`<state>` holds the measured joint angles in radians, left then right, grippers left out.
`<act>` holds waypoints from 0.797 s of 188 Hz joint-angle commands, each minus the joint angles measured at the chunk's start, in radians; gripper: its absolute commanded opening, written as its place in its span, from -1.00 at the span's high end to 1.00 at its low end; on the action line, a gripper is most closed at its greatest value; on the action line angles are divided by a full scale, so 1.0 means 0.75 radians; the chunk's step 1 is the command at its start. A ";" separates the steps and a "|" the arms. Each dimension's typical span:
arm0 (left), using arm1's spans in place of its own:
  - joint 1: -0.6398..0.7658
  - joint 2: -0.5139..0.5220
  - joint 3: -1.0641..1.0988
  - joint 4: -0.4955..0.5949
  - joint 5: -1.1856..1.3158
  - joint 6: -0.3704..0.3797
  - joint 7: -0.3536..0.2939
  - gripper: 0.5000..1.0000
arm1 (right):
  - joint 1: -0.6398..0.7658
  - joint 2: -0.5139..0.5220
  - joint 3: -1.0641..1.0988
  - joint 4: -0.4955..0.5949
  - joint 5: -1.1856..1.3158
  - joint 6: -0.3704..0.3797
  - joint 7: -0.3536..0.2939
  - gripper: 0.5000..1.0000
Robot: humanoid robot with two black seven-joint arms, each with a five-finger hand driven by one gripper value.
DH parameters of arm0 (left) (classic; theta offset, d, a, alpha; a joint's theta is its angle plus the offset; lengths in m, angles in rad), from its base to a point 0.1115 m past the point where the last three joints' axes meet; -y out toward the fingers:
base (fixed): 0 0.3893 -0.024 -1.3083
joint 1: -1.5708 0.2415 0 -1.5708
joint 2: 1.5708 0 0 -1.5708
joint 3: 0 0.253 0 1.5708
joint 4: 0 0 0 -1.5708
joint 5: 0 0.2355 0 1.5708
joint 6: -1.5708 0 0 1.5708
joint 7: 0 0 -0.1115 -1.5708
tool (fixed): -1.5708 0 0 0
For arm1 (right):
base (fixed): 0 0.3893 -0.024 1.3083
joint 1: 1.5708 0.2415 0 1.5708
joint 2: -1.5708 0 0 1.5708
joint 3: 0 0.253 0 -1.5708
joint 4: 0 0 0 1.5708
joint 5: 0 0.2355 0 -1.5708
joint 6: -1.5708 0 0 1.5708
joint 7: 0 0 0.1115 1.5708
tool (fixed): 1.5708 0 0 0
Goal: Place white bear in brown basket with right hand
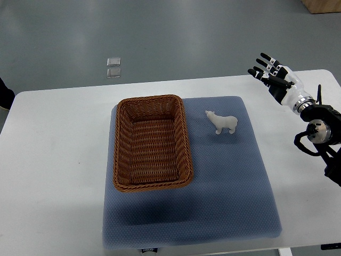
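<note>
A white bench (pixel 58 160) is occupying most of the top view, with rounded corners showing at its far left and far right. A blue-grey padded mat (pixel 229 192) is lying flat on the bench, covering its central area and reaching close to the near edge. A grey floor (pixel 160 37) is extending beyond the far edge of the bench. Two small pale square markers (pixel 113 67) are sitting on the floor, one just behind the other. A light wooden object (pixel 322 5) is showing at the top right corner, cut off by the frame. A dark object (pixel 4 93) is intruding at the left edge; its identity cannot be determined.

Woven wicker basket (pixel 153 143) on dimpled matt mat (pixel 224 181).
</note>
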<state>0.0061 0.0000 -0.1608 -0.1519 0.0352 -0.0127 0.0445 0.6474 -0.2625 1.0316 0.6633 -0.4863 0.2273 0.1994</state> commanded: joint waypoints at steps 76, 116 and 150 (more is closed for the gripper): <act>0.000 0.000 0.000 0.000 0.000 0.001 0.000 -1.00 | 0.000 -0.004 -0.007 0.005 -0.018 0.008 0.000 -0.69; 0.000 0.000 0.000 0.000 0.000 0.001 0.000 -1.00 | -0.002 -0.006 -0.011 0.009 -0.072 0.010 0.000 -0.69; 0.000 0.000 0.000 0.000 0.000 0.001 0.000 -1.00 | 0.000 -0.008 -0.015 0.020 -0.100 0.024 0.000 -0.69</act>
<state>0.0061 0.0000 -0.1610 -0.1519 0.0352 -0.0127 0.0445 0.6461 -0.2669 1.0216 0.6764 -0.5561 0.2355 0.1994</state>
